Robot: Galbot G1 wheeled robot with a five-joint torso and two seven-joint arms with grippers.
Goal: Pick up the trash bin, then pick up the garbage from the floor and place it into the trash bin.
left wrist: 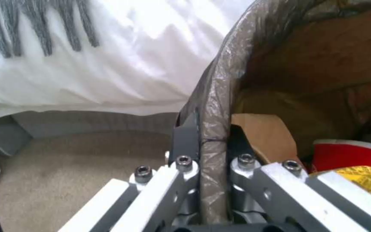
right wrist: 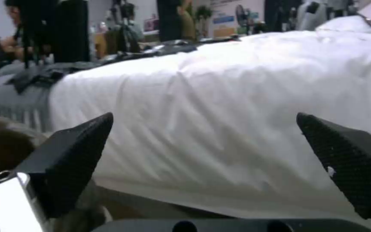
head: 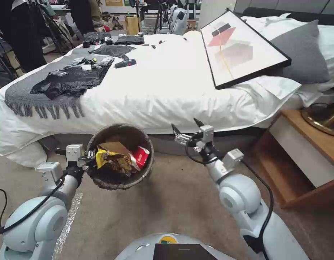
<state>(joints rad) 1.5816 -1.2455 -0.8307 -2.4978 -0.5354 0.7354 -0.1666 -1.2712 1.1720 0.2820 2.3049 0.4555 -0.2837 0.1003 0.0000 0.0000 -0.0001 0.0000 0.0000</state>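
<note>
So here's where we're at: our left gripper [head: 90, 156] is clamped on the rim of the trash bin [head: 120, 186], one finger outside the wall and the other inside, with the plastic bag liner [left wrist: 213, 106] pinched between them. You can see that really clearly from the left wrist view, where the fingers [left wrist: 185, 141] squeeze the folded liner edge. The bin is held up off the carpet [head: 174, 206], tilted toward us a bit, right in front of the bed [head: 156, 83]. Inside it we've got garbage: a yellow snack wrapper [head: 111, 160] on top, a red-and-white carton [head: 141, 156] just beside it toward our right, and a tan paper bag [head: 114, 146] tucked behind them against the far wall. From the wrist camera the tan bag [left wrist: 267, 135] sits right next to the inner finger, with the red carton [left wrist: 348, 154] and yellow wrapper [left wrist: 366, 180] next to it. Our right gripper [head: 187, 127] hangs in the air to the right of the bin, near the bed's edge, fingers spread wide apart and holding nothing; its black fingertips [right wrist: 69, 154] frame the white duvet [right wrist: 237, 112] in the right wrist view. On the bed there's a framed picture [head: 242, 47], a grey fringed throw [head: 40, 97] and some black plastic bags [head: 73, 77].
</note>
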